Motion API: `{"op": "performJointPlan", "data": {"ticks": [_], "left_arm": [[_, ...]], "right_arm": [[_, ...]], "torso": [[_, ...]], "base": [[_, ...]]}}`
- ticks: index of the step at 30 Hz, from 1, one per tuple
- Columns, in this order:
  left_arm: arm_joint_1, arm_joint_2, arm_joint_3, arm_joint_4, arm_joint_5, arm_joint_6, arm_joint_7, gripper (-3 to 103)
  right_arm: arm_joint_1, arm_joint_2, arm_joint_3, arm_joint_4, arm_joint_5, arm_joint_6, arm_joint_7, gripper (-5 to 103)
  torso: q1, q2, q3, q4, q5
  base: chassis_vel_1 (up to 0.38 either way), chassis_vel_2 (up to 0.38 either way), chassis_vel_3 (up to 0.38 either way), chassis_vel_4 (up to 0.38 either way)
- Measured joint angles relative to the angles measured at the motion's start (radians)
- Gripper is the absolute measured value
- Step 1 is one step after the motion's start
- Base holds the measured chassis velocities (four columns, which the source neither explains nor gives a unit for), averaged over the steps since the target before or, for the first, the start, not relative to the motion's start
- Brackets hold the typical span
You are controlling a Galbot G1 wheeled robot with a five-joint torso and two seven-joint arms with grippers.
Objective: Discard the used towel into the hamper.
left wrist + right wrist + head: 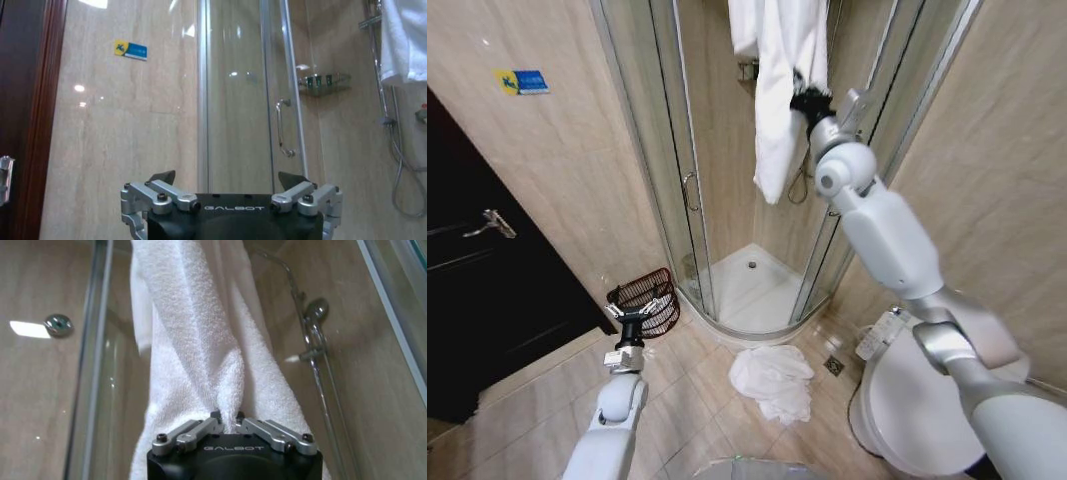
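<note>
A white towel (782, 90) hangs high in the shower stall, and my right gripper (810, 103) is raised to it and shut on a fold near its edge. The right wrist view shows the towel (200, 340) bunching into the closed fingertips of the right gripper (227, 416). The hamper (649, 300), a dark reddish-brown openwork basket, stands on the floor by the wall left of the shower. My left gripper (639, 310) is held low just in front of the hamper. In the left wrist view the left gripper (228, 180) is open and holds nothing.
A second white towel (774, 380) lies crumpled on the tiled floor in front of the shower tray. A toilet (927, 400) stands at the lower right. Curved glass shower doors (677, 180) frame the stall, and a dark door (477, 280) is at the left.
</note>
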Motion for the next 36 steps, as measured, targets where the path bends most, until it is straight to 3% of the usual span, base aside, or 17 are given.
{"op": "performJointPlan", "data": {"ticks": [7,36], "left_arm": [[0.001,-0.005,0.001,-0.002,0.002,0.001,-0.001,100],[-0.007,0.006,0.006,0.014,0.0,-0.002,0.0,100]], "right_arm": [[-0.012,0.03,0.01,-0.068,-0.052,0.039,-0.014,2],[-0.211,0.035,0.03,0.013,-0.096,0.026,0.004,2]], "torso": [[0.0,0.0,0.0,0.0,-0.0002],[0.0,0.0,0.0,-0.0001,0.0]], "base": [[0.0,0.0,0.0,0.0],[0.0,0.0,0.0,0.0]]}}
